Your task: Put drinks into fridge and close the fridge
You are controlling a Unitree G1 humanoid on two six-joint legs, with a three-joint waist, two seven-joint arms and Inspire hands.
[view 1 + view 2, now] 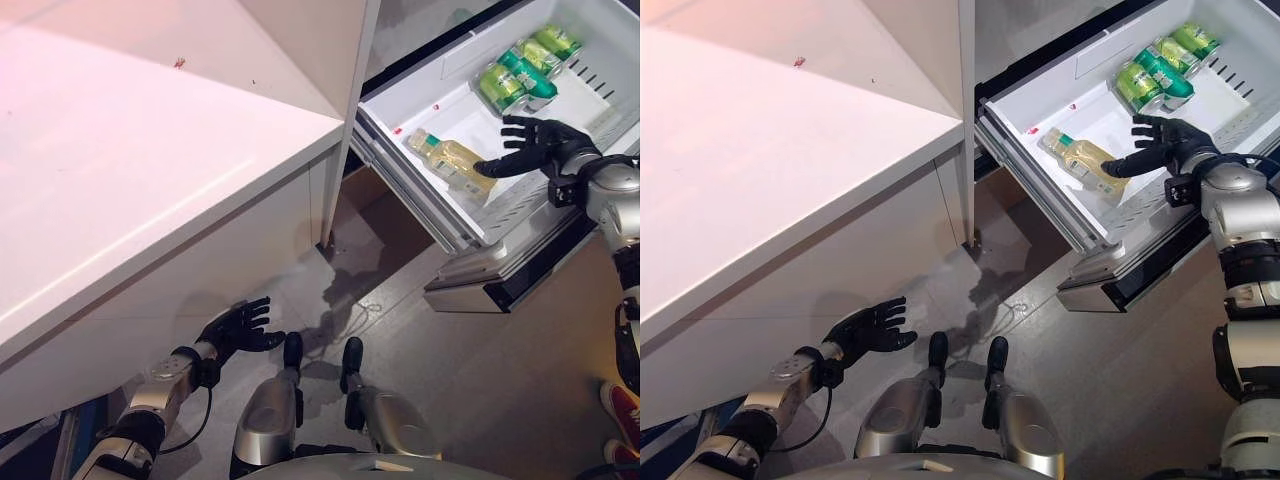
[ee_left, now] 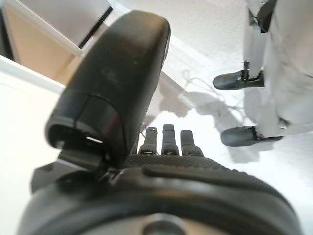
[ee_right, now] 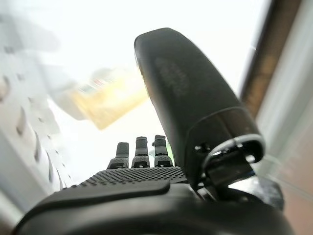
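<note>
The white fridge drawer (image 1: 432, 214) stands pulled open at the upper right. A yellowish bottle (image 1: 452, 160) lies in its near part and shows as a blurred yellow shape in the right wrist view (image 3: 110, 100). Green cans (image 1: 520, 70) lie together at its far end. My right hand (image 1: 535, 143) is open and empty, fingers spread, over the drawer just right of the bottle and apart from it. My left hand (image 1: 238, 328) is open and empty, beside my legs in front of the white counter (image 1: 150, 170).
The counter fills the left side and its front edge is beyond my left hand. A brown cardboard box (image 1: 378, 205) sits on the floor under the drawer. A person's red shoe (image 1: 622, 405) is at the lower right. Grey floor lies between.
</note>
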